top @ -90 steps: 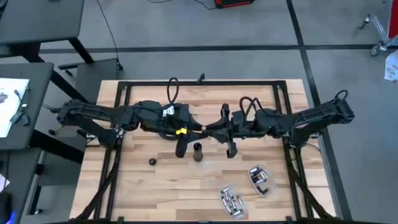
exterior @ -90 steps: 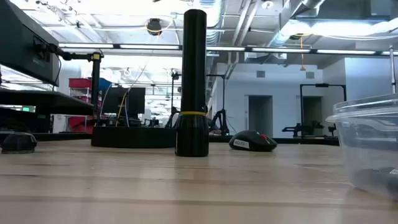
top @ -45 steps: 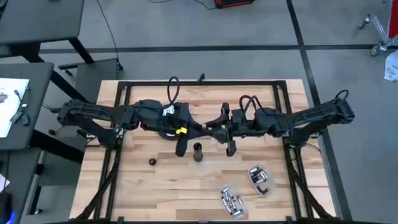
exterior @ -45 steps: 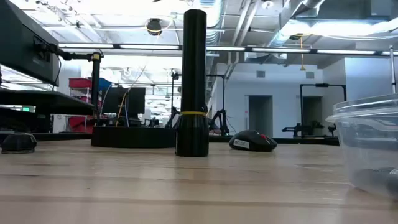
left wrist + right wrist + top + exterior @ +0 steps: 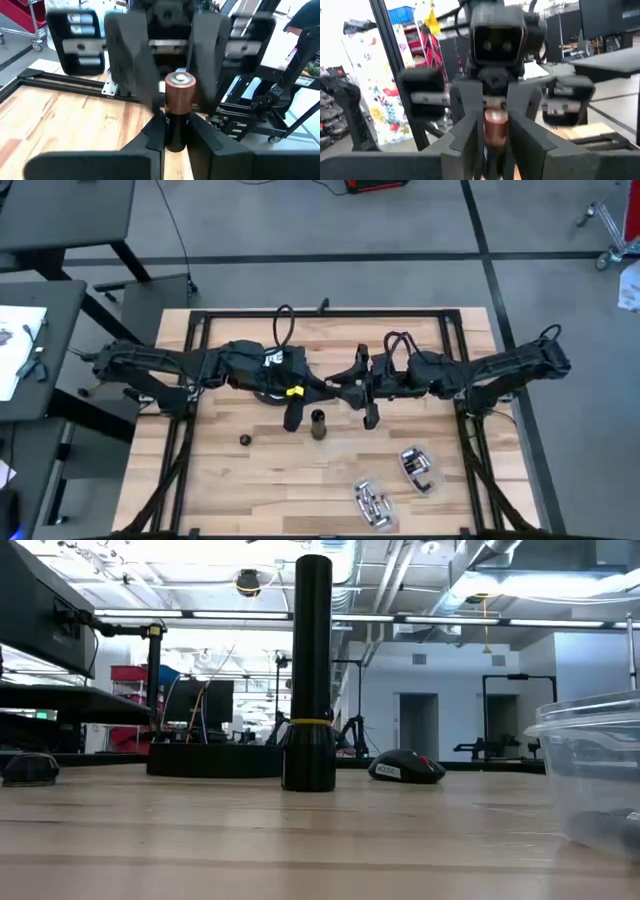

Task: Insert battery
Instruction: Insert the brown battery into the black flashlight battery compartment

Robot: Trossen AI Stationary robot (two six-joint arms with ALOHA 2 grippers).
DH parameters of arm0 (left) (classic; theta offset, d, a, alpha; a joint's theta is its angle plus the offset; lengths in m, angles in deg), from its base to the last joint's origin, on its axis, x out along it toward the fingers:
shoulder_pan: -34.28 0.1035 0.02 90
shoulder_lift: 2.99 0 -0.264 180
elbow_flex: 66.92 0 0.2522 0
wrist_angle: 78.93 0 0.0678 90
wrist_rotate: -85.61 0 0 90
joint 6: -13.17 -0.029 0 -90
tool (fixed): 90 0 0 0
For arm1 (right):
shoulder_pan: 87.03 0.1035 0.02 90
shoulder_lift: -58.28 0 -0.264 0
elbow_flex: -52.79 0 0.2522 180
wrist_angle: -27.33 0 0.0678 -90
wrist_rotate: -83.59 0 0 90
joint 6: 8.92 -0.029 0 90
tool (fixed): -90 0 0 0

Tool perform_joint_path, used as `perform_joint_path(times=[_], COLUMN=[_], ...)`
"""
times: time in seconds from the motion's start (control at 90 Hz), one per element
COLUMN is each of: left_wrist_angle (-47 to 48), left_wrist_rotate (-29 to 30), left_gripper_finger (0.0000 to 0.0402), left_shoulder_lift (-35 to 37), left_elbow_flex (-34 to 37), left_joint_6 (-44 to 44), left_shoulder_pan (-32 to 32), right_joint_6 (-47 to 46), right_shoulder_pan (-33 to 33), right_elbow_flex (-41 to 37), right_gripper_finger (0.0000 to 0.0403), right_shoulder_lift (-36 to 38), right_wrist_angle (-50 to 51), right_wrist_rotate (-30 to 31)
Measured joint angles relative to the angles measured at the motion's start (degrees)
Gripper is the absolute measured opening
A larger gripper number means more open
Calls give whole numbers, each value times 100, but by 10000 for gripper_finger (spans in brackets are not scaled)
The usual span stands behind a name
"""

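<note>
A battery (image 5: 179, 97) with a copper end and a black end is held in the air between my two grippers, which face each other over the table's middle. My left gripper (image 5: 320, 387) is shut on it. My right gripper (image 5: 347, 388) is shut on it from the other side. Just nearer than them, a black flashlight (image 5: 318, 423) with a yellow ring stands upright on its wide head (image 5: 308, 765). A small dark cap (image 5: 245, 440) lies on the wood to its left. My left gripper pinches the battery's black end (image 5: 175, 131) between its two fingers. The fingers come level from the table's left and cross the upright battery, which is lifted clear of the table. My right gripper pinches the copper end (image 5: 495, 125) between its two fingers. They come level from the table's right and also cross the battery.
Two clear containers (image 5: 372, 505) (image 5: 420, 468) holding batteries sit near the front right. One of them (image 5: 590, 780) fills the low view's right edge. A black frame (image 5: 320, 313) runs around the wooden table top, and a dark round base (image 5: 210, 758) stands behind the flashlight.
My right gripper has edged a little toward the table's left, closer to my left gripper. The flashlight, cap and containers have stayed where they were.
</note>
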Motion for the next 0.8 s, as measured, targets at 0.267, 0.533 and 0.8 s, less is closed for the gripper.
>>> perform_joint_path(times=[0.267, 0.533, 0.8], left_wrist_angle=[17, -221, -466], left_wrist_rotate=[-7, -13, -28], left_gripper_finger=[27, 74, 86], left_shoulder_lift=[7, 0, -2], left_elbow_flex=[0, 0, 4], left_joint_6=[-9, 20, 20], left_shoulder_pan=[0, 16, 79], right_joint_6=[83, 111, 109], right_shoulder_pan=[-26, -18, -22], right_elbow_flex=[0, 1, 17], right_gripper_finger=[22, 22, 22], right_shoulder_lift=[0, 0, 11], right_wrist_angle=[-110, -121, -153], right_wrist_rotate=[-15, -13, -6])
